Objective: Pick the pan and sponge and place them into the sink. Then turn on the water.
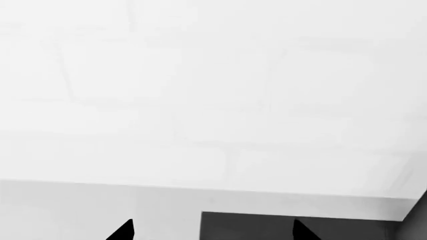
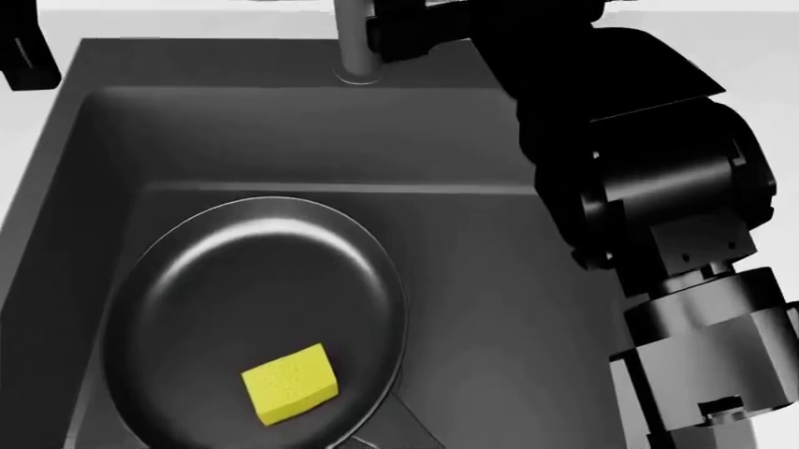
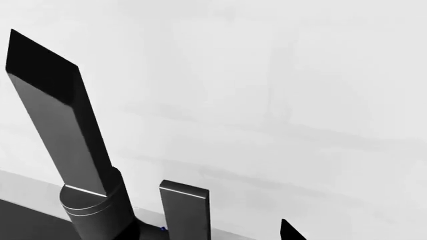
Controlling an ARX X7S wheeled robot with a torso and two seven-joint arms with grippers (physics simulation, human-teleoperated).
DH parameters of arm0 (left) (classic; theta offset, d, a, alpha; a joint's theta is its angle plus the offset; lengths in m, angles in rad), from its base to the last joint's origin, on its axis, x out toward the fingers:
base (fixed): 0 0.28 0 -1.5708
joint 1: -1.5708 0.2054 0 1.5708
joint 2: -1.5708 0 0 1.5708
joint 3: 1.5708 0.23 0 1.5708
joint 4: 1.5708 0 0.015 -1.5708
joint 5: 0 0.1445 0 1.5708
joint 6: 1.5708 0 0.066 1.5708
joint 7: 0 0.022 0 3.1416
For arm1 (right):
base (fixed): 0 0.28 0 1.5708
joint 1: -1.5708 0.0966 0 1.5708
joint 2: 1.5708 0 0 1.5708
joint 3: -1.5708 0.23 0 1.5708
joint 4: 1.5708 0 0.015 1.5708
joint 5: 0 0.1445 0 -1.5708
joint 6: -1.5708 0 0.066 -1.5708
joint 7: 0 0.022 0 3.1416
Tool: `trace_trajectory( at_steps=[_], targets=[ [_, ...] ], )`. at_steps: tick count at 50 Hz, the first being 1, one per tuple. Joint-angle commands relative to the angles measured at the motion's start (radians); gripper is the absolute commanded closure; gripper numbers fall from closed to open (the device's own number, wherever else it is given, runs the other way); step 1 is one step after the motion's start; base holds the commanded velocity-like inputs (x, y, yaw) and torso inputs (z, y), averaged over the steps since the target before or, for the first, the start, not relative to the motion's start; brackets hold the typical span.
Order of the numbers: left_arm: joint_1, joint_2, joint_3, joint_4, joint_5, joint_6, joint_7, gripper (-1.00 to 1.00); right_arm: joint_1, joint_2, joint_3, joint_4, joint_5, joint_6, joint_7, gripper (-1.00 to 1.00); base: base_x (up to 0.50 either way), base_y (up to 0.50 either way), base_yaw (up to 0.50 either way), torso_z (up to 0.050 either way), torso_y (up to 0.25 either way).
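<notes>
Down inside the large deep dark grey rectangular sink (image 2: 500,281), the round dark grey non-stick frying pan (image 2: 250,281) lies flat with the small bright yellow sponge block (image 2: 290,383) resting in it.

Behind them the square grey faucet (image 2: 355,42) rises at the basin's back rim, and the right arm (bulky, black) reaches up beside it; its gripper is open, since the right wrist view shows two dark fingertips standing apart, the left one near the faucet column (image 3: 60,130). Left wrist view: two dark fingertips (image 1: 123,231) stand apart, facing a pale tiled wall (image 1: 200,90).
</notes>
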Motion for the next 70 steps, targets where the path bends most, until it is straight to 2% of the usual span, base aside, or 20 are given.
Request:
trace_trajectory(
  at_steps=[1,31,70],
  targets=[
    [0.004,0.007,-0.006,-0.003,0.012,0.005,-0.002,-1.00,0.024,-0.013,0.004,0.024,-0.012,-0.007,-0.017,-1.00,0.00,0.00,0.00,0.001,-0.053],
    [0.013,-0.004,-0.014,-0.008,0.004,0.013,-0.001,-1.00,0.118,-0.081,-0.016,0.235,-0.050,-0.086,-0.103,-1.00,0.00,0.00,0.00,0.000,-0.036],
    [0.046,0.003,-0.020,-0.024,0.010,0.048,-0.002,-1.00,0.042,0.019,0.008,0.038,-0.008,0.002,0.005,-1.00,0.00,0.00,0.00,0.000,0.000]
  ],
)
